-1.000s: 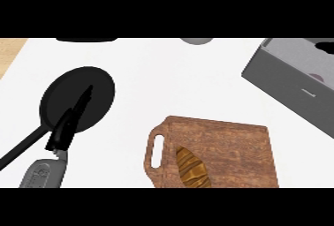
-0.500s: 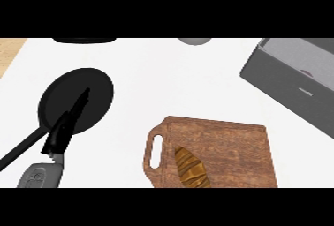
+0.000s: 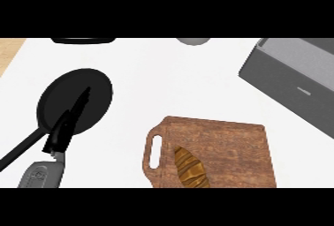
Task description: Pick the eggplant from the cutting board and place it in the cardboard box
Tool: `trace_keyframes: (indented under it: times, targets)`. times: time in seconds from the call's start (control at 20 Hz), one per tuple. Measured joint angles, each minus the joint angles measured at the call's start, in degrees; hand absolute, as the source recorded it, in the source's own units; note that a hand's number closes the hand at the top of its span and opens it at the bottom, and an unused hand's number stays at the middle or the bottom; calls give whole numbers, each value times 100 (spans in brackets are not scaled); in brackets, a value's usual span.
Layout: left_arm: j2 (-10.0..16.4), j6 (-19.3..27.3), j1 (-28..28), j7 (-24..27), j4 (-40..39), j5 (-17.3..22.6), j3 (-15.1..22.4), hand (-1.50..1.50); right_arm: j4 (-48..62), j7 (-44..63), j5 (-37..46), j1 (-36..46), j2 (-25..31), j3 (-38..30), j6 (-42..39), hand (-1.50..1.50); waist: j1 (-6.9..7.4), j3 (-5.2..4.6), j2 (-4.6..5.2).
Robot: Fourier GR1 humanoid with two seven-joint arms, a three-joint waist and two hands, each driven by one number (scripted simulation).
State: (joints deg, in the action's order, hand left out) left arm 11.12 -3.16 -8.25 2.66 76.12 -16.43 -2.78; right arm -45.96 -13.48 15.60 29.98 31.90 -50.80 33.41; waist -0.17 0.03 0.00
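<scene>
Counter from above

Brown-gold bread [image 3: 191,169] lies on cutting board [image 3: 222,150]; grey box [image 3: 294,88] far right; left hand [image 3: 65,128] over black pan [image 3: 75,101].

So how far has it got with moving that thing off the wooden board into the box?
Done: the eggplant has been moved into the grey box; the brownish, striped item, presumably bread, lies on the cutting board. In hand: nothing; the left hand hangs over a black pan, fingers straight, far from the board. The right hand is out of view. Left: nothing more to carry to the grey box at upper right.
</scene>
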Motion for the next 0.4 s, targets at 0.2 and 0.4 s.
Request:
trace_keyframes:
  times: [0.2,0.4]
  targets:
    - [63,-89,-61,8,-37,36,-71,0,-194,-332,-442,-530,-13,-115,-188,-150,-2,-2,-2]
    - [5,-85,-55,-35,10,-9,-49,0,-228,-455,-720,-872,58,-14,-258,-150,9,-8,-4]
